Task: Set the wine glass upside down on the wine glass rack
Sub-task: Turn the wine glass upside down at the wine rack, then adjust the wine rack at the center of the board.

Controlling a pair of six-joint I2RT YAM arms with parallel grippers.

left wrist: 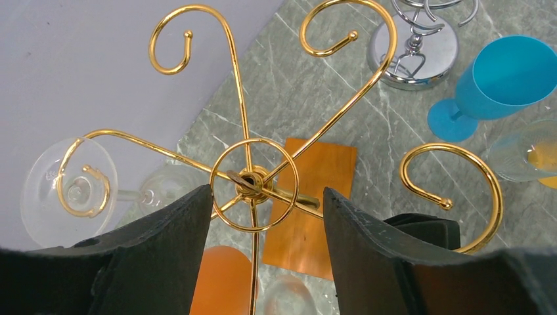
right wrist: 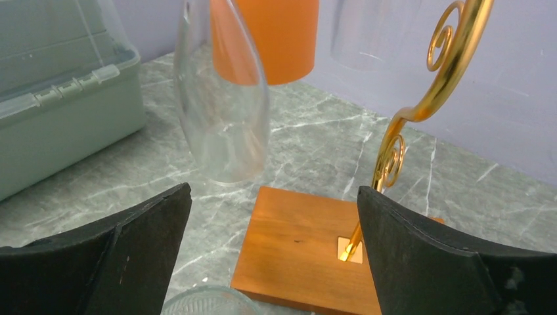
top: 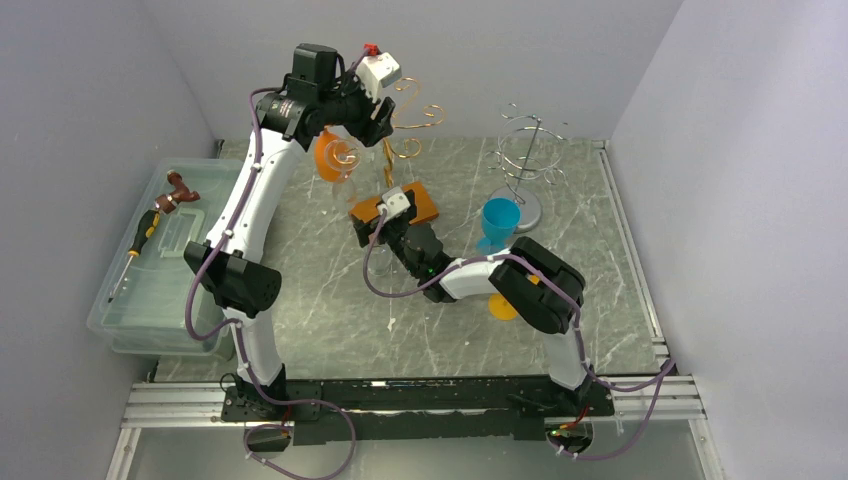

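The gold wine glass rack (left wrist: 253, 184) stands on a wooden base (right wrist: 302, 256). A clear wine glass (left wrist: 69, 190) hangs upside down from it, its foot caught in the left spiral hook and its bowl (right wrist: 223, 111) pointing down. An orange glass (top: 330, 155) and another clear glass (right wrist: 374, 33) hang beside it. My left gripper (left wrist: 267, 193) is open right above the rack's top ring, holding nothing. Low by the wooden base, my right gripper (right wrist: 272, 193) is wide open and empty.
A blue glass (top: 498, 222) stands upright beside a silver rack (top: 525, 165) at the back right. A yellow glass (top: 503, 307) stands behind my right arm. A clear bin (top: 150, 270) with a screwdriver sits at the left. A glass rim (right wrist: 203, 303) shows under my right gripper.
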